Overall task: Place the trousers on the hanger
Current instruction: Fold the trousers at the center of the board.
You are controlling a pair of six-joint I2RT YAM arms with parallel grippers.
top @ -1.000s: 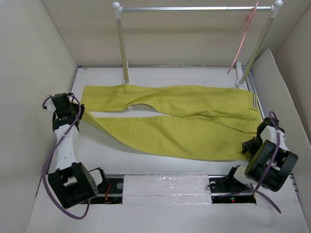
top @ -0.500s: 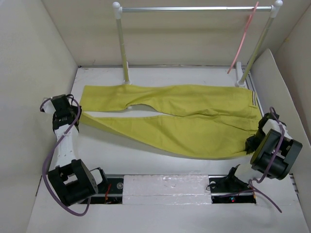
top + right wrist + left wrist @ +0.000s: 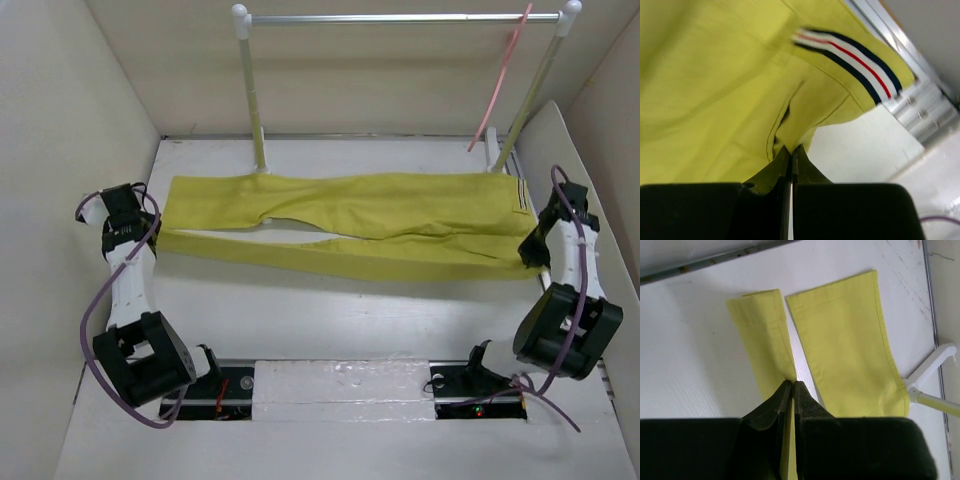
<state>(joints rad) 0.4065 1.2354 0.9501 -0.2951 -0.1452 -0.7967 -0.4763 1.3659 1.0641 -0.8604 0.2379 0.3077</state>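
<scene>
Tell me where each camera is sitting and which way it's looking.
Top external: high behind the arms, looking down at the table; shows the left arm, right arm, trousers and the hanger on the rack.
Left wrist: on the left arm, looking along the left pincer, shut on one trouser leg.
Right wrist: on the right arm, looking along the right pincer, shut on cloth near the striped waistband.
Shared: all three see the trousers.

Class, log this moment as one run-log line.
left gripper: shut on trousers leg | right gripper: shut on trousers waist | hanger: on rail, bare
</scene>
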